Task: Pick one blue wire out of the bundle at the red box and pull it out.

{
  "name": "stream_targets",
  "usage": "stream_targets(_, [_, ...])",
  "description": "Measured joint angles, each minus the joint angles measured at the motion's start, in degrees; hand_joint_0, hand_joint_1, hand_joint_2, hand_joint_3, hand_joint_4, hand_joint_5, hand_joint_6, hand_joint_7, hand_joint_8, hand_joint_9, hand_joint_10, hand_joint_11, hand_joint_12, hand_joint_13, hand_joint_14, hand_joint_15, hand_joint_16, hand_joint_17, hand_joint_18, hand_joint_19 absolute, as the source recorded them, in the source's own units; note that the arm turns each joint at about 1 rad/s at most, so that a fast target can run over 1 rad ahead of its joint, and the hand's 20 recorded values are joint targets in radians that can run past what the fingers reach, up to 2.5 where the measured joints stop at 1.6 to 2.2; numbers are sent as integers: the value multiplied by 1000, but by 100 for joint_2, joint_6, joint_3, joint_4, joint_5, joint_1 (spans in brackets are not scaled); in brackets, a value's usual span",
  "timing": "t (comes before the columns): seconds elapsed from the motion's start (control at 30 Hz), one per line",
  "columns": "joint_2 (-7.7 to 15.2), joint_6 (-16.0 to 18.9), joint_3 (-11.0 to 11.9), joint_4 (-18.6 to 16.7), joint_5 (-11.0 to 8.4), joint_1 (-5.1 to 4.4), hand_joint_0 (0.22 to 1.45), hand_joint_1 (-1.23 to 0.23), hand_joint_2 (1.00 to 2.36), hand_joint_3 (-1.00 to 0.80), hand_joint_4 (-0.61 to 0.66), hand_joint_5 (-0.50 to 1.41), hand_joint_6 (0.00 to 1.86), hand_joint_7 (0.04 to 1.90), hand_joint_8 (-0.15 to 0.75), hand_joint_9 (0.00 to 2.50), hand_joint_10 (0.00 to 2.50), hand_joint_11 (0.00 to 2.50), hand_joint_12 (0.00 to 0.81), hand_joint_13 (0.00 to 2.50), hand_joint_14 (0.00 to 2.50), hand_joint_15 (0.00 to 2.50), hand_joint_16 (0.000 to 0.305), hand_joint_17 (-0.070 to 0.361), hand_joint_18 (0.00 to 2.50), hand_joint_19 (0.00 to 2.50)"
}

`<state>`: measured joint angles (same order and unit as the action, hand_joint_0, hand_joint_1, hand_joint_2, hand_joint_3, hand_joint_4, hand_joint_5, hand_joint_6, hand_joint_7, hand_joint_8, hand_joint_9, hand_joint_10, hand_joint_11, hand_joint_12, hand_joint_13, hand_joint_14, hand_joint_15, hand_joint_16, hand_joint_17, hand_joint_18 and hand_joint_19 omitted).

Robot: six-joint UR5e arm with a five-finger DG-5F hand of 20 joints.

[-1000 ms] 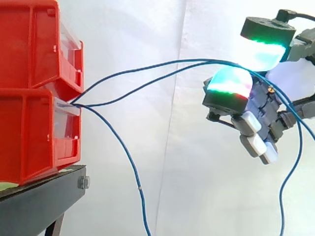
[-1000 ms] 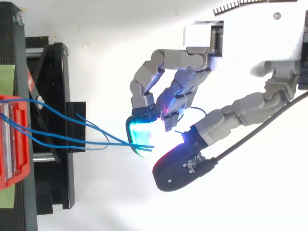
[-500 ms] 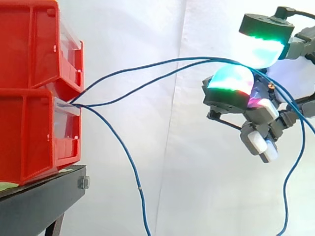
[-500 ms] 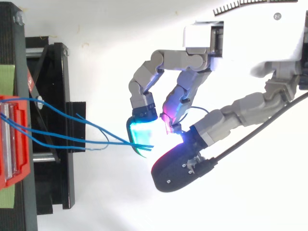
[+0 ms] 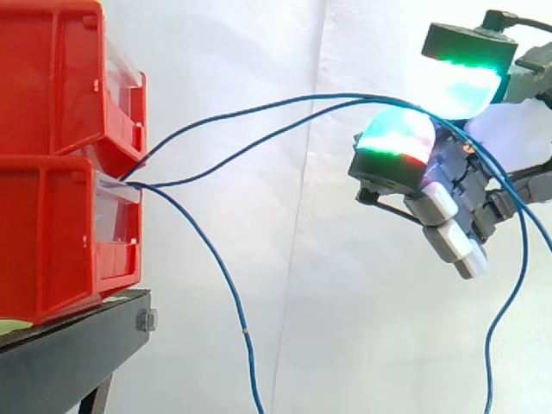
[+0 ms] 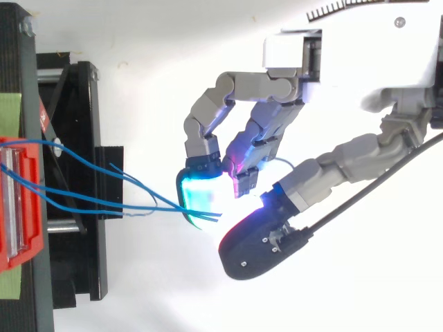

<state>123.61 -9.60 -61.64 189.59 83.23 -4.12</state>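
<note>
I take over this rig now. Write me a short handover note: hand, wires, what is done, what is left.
The hand: raised at the side view's right; grip cannot be judged.
Two blue wires arc from the lower red box up to the hand and run on beyond it. A third wire hangs down from the same place.
Done: the hand is at the wires. None is out.
Left: single out one wire, pull it out.

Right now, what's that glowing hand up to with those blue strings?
A robot hand is working on blue wires that come out of the lower red bin on a black stand. Two wires arch through the air and pass between its curled, glowing fingertips, apparently pinched. A third wire hangs down loose.
</note>
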Motion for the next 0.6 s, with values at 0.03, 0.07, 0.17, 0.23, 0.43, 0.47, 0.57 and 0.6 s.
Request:
stream_targets(0.03, [0,0,0,0,1,0,819,-877,1000,-498,48,-247,970,826,229,815,10,681,383,891,18,495,48,108,821,413])
stream_targets(0.07, [2,1,-2,2,3,0,818,-878,1000,-495,51,-247,970,819,226,813,12,681,383,890,20,493,48,108,819,415])
stream_targets(0.17, [1,1,-2,5,6,-2,781,-877,1000,-500,62,-246,966,801,229,813,12,692,386,894,18,491,48,108,836,403])
stream_targets(0.23, [1,1,-3,6,10,-5,732,-875,1000,-500,78,-241,959,812,242,836,10,686,390,896,18,500,49,110,833,417])
stream_targets(0.43, [1,2,-1,7,24,-2,616,-781,1000,-500,105,-217,943,873,281,926,15,706,406,901,20,520,52,116,809,484])
stream_targets(0.47, [2,2,-2,8,24,-2,603,-757,1000,-500,102,-215,943,864,283,936,14,714,408,902,18,524,52,116,809,494])
stream_targets(0.57, [1,1,0,7,26,-3,555,-671,1000,-500,120,-182,927,931,303,1020,15,723,427,913,19,541,54,122,799,525])
stream_targets(0.6, [1,2,0,8,26,-3,540,-643,1000,-500,125,-174,922,954,308,1039,13,718,431,917,21,539,55,123,801,533])
